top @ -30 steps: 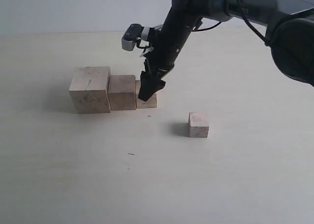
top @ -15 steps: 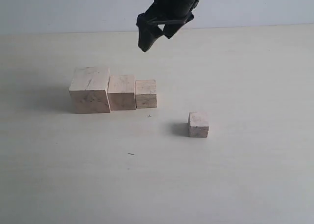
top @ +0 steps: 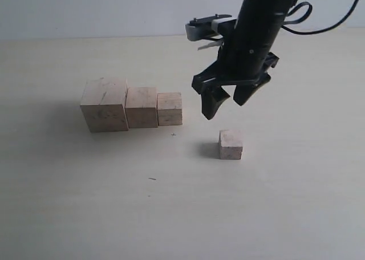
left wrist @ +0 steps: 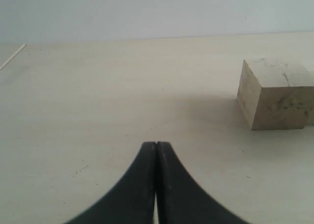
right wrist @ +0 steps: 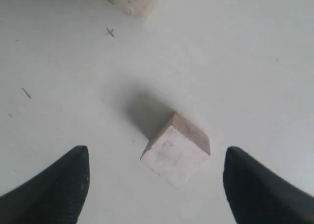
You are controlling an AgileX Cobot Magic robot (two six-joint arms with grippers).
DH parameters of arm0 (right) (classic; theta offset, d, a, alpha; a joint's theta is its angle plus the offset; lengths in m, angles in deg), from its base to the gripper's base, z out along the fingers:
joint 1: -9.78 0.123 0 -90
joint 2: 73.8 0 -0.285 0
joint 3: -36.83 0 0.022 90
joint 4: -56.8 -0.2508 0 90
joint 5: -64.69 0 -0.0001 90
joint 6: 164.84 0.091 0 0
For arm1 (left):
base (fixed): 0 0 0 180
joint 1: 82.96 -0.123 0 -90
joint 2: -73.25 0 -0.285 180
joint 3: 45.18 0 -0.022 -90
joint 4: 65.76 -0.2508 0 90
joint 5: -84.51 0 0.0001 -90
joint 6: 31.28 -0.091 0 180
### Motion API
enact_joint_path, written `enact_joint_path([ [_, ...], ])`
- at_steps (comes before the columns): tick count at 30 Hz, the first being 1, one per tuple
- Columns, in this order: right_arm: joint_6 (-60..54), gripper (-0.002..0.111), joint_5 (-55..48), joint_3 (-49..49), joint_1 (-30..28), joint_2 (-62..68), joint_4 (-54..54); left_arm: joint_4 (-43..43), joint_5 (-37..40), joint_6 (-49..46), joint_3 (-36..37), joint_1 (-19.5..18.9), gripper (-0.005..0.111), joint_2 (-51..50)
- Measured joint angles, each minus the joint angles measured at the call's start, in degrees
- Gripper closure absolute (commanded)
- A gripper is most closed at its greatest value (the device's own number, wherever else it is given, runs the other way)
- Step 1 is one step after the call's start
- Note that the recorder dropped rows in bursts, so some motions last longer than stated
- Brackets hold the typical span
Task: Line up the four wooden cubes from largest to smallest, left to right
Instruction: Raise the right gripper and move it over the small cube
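Since half a second ago, the right fingers (top: 209, 102) have swung rightward from above the row and dropped toward the smallest cube (top: 231, 144). At far left, the left fingers (left wrist: 156, 157) are pressed together on nothing, well above the table (left wrist: 98, 86). The largest cube (top: 104, 104), second cube (top: 141, 106) and third cube (top: 169, 109) sit side by side, seemingly touching, descending in size. The smallest cube lies apart, right of the row's end and nearer the camera. The right fingers are spread wide and empty, still well above it without contact. Three placements look done; grasping the last cube seems next.
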Motion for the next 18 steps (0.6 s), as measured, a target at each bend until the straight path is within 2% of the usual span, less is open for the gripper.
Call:
enact_joint_path([
  [4,2.1,0.037,1.1,4.4,0.0,-1.8,0.1,0.0,0.0,0.0,0.0,0.0,0.107,0.0],
  [18,7.2,0.037,0.5,5.0,0.0,-1.9,-4.2,0.0,0.0,0.0,0.0,0.0,0.107,0.0],
])
